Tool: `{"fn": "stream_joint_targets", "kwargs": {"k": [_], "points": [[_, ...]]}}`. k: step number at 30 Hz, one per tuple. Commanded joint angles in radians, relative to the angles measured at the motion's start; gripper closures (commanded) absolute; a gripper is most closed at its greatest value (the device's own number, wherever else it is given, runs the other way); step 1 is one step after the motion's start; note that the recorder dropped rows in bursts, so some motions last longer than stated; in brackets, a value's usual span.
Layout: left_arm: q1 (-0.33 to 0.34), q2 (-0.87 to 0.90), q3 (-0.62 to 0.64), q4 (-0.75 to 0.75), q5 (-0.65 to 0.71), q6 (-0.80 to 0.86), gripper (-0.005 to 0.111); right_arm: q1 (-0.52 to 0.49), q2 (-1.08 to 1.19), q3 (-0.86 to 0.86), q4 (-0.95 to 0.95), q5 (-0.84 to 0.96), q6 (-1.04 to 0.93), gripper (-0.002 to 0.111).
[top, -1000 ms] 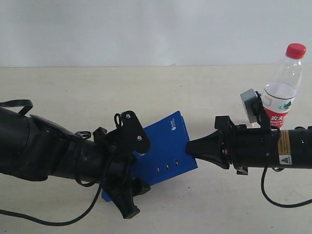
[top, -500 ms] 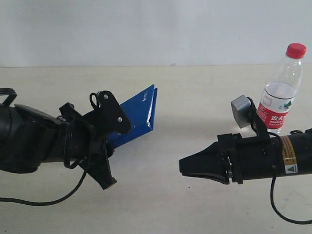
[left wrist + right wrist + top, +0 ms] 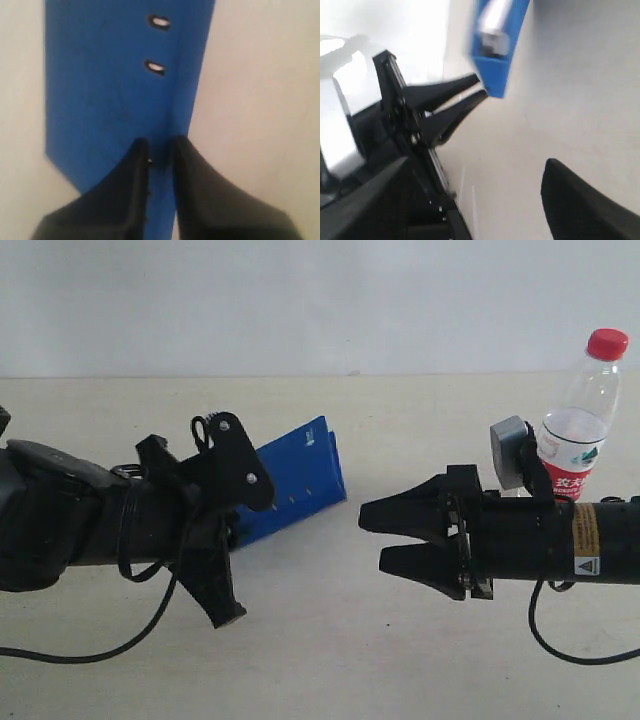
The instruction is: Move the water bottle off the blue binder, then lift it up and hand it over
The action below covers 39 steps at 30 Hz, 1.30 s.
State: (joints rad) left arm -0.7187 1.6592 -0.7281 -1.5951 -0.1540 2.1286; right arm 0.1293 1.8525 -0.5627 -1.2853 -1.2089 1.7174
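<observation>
The blue binder (image 3: pixel 300 485) is off the table, tilted, with its slotted edge toward the camera. My left gripper (image 3: pixel 248 518) is shut on its near edge. In the left wrist view the two black fingers (image 3: pixel 137 165) pinch the binder (image 3: pixel 110 90) along its spine, gripper (image 3: pixel 159 150). The water bottle (image 3: pixel 582 420) stands upright on the table at the far right, behind my right arm and apart from the binder. My right gripper (image 3: pixel 368 535) is open, empty, pointing at the binder with a gap between them. The right wrist view shows the binder (image 3: pixel 497 45) ahead of the gripper (image 3: pixel 470 200).
The beige table (image 3: pixel 330 640) meets a white wall at the back. The left arm's black cable (image 3: pixel 120 655) trails over the table at the front left, and the right arm's cable (image 3: pixel 570 640) loops at the front right.
My right gripper has gone from shut to open and risen slightly. My left gripper lifted the binder off the table and turned it. The bottle has not moved.
</observation>
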Motion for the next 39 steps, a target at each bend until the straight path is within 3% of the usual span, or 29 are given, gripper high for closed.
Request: {"fn": "stream_joint_targets", "kwargs": {"k": [1,16,20,26,32,36,39], "points": [[0.000,-0.012,0.003,0.122,0.195,0.003,0.102,0.001,-0.008,0.001,0.082,-0.012,0.002,0.043],[0.000,0.027,0.005,0.120,0.076,0.005,0.099,0.001,-0.008,0.001,0.097,-0.012,-0.038,0.043],[0.000,0.108,0.000,0.120,0.083,-0.069,0.079,0.001,-0.008,0.001,0.096,0.044,-0.069,0.043],[0.005,0.160,-0.034,0.100,-0.240,-0.372,0.049,0.001,-0.008,-0.081,0.056,0.146,-0.078,0.043],[0.085,0.114,-0.048,-0.052,-0.091,-0.379,0.048,0.001,-0.006,-0.213,-0.027,0.266,-0.067,0.043],[0.129,0.110,-0.048,-0.061,-0.103,-0.372,0.048,0.001,-0.002,-0.276,-0.048,0.321,-0.037,0.043],[0.174,0.117,-0.048,-0.066,-0.004,-0.371,0.048,0.001,0.024,-0.307,-0.100,0.329,-0.007,0.043]]}}
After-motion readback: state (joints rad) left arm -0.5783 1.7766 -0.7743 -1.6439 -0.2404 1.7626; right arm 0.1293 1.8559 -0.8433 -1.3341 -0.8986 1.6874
